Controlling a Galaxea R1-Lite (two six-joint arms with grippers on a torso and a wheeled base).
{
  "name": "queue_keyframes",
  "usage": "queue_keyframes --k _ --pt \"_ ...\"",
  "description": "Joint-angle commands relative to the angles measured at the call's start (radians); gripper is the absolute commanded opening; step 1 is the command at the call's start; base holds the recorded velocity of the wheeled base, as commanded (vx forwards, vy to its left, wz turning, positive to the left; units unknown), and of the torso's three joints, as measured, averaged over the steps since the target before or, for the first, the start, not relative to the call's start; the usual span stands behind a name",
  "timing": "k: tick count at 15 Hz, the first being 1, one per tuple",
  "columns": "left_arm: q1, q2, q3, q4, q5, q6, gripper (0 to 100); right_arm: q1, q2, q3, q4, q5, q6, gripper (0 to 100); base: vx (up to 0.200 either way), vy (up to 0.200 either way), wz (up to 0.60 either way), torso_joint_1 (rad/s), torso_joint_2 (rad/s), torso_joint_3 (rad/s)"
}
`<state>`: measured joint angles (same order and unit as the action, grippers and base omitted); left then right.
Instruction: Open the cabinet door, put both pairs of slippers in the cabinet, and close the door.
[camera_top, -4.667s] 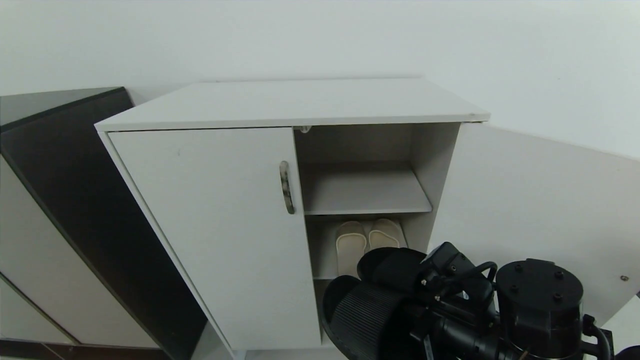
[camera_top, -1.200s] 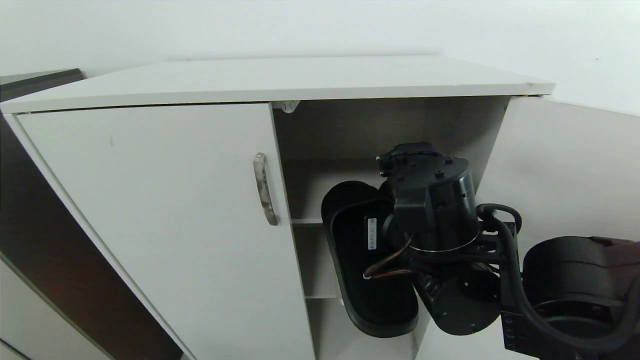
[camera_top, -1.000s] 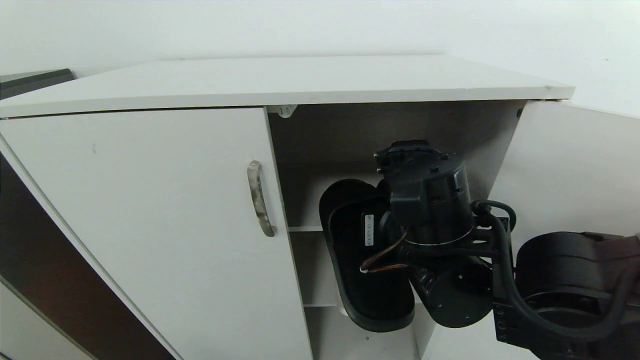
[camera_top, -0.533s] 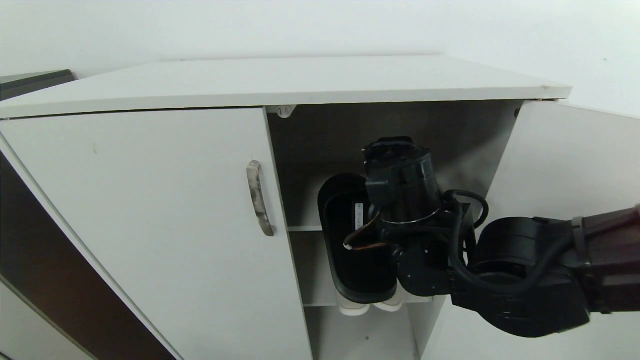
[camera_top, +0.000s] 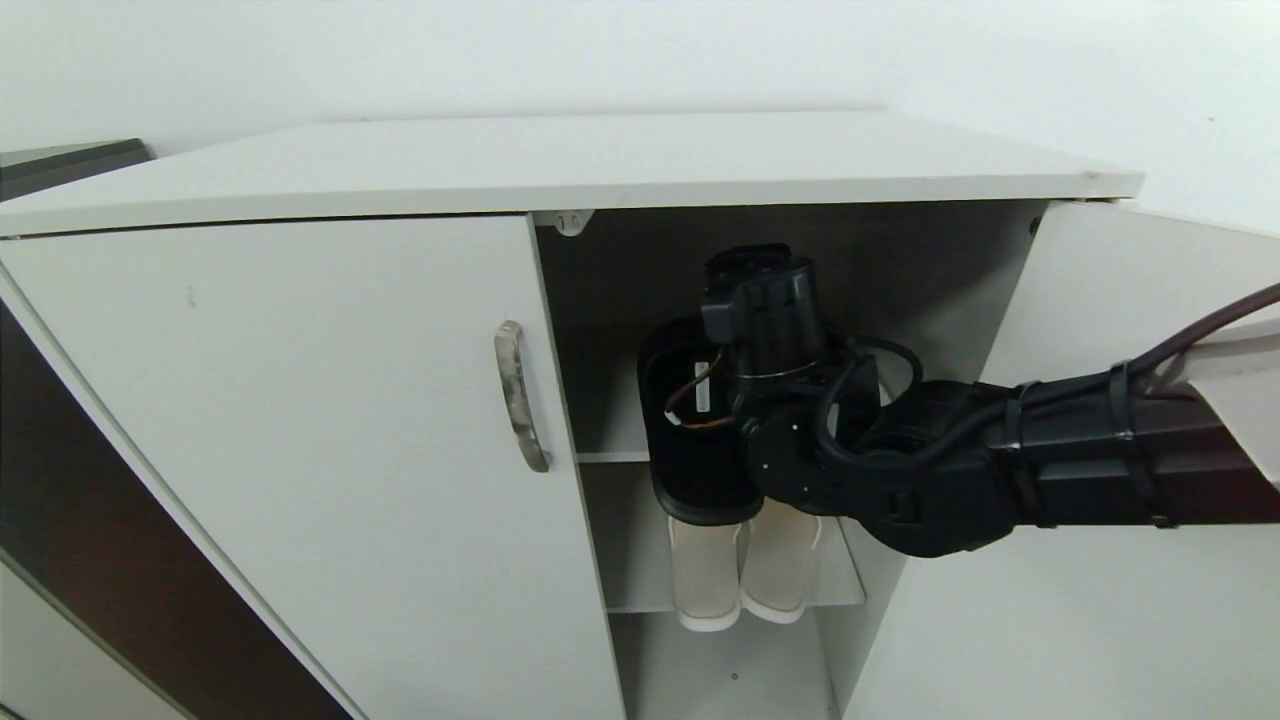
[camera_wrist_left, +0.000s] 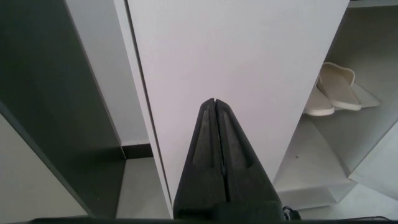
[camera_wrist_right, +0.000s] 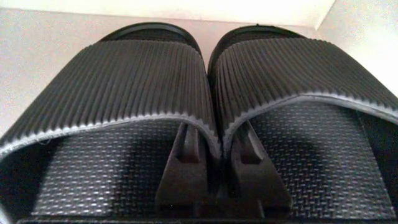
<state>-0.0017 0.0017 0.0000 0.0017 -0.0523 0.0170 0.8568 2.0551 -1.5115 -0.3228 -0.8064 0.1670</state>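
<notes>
The white cabinet (camera_top: 560, 160) has its right door (camera_top: 1110, 320) swung open and its left door (camera_top: 300, 420) closed. My right arm reaches inside at the upper shelf (camera_top: 608, 456). My right gripper (camera_wrist_right: 219, 171) is shut on the pair of black slippers (camera_wrist_right: 149, 81), pinching their two inner walls together. From the head, the black slippers (camera_top: 695, 450) show their footbeds, toes in over the shelf and heels hanging past its front edge. A pair of white slippers (camera_top: 740, 570) lies on the middle shelf below. My left gripper (camera_wrist_left: 215, 109) is shut and empty, before the closed door.
A metal handle (camera_top: 520, 395) sits on the closed left door. A dark panel (camera_top: 60, 500) stands left of the cabinet. The bottom compartment (camera_top: 730, 670) lies under the white slippers (camera_wrist_left: 336, 90). A pale wall runs behind.
My right arm has carried the black slippers up and deeper into the cabinet at the upper shelf, uncovering the white pair below. Since the earliest frame the camera has moved closer.
</notes>
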Motion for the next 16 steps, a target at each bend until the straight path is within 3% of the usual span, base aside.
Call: queue_keyframes --k 1,7,16 --pt "0.0 0.0 0.0 0.0 0.0 0.0 0 -0.013 0.033 -0.032 0.001 0.027 0.0 0 0.0 0.0 0.0 0.0 0.0 0.0" --pt "0.0 0.0 0.0 0.0 0.0 0.0 0 -0.045 0.08 -0.151 0.071 0.032 -0.001 0 0.0 0.0 0.0 0.0 0.0 0.0" --pt "0.0 0.0 0.0 0.0 0.0 -0.002 0 -0.05 0.106 -0.174 0.087 0.032 -0.003 0 0.0 0.0 0.0 0.0 0.0 0.0"
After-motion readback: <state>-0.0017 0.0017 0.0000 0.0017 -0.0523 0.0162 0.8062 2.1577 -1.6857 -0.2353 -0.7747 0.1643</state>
